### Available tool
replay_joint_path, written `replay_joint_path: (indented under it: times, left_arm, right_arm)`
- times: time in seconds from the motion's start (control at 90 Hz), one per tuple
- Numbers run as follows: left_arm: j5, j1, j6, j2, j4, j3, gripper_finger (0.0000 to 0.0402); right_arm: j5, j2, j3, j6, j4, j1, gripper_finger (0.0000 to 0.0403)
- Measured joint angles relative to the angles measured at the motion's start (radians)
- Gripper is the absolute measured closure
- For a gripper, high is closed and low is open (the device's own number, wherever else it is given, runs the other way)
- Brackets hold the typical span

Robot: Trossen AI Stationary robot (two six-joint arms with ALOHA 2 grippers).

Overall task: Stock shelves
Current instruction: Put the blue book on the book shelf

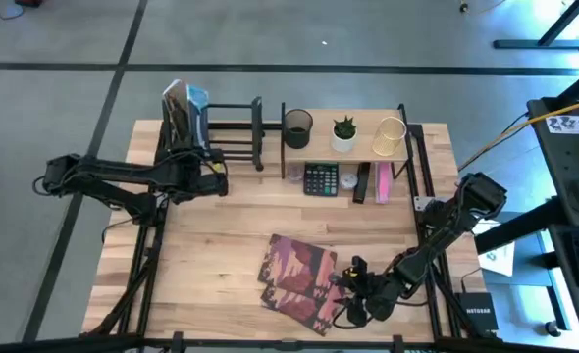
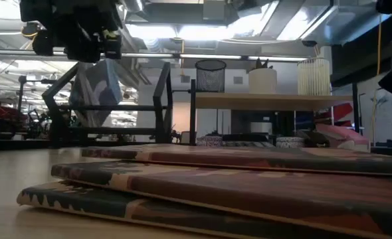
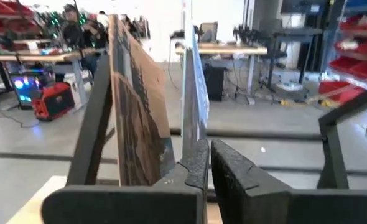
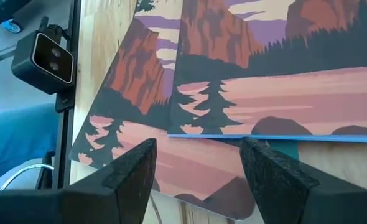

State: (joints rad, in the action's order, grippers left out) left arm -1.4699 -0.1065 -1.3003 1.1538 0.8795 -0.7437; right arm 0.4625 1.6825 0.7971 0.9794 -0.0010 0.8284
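We judge a book (image 1: 193, 106) is standing in the black rack (image 1: 233, 132) at the table's far left; beside it stands the wood shelf (image 1: 353, 147). Our left gripper (image 3: 205, 163), fingers closed and empty, is beside the standing books. Our right gripper (image 4: 199, 165) hovers wide open over the stacked books (image 1: 304, 279) near the front edge.

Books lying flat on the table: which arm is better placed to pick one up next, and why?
Right. Its open claw hovers over the flat books; the left claw is at the black rack.
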Motion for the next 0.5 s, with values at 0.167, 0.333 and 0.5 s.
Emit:
replay_joint_path:
  times: [0.167, 0.333, 0.5]
  left_arm:
    - [0.100, -0.020, 0.018, 0.000, 0.000, 0.000, 0.0359]
    - [0.117, -0.011, 0.035, 0.000, 0.001, -0.019, 0.0316]
    - [0.127, -0.004, 0.152, -0.002, -0.001, -0.090, 0.0288]
  right_arm:
    - [0.000, 0.000, 0.000, -0.011, 0.000, 0.000, 0.0185]
    - [0.000, 0.000, 0.000, -0.015, 0.000, 0.000, 0.0185]
    - [0.000, 0.000, 0.000, -0.016, 0.000, 0.000, 0.0185]
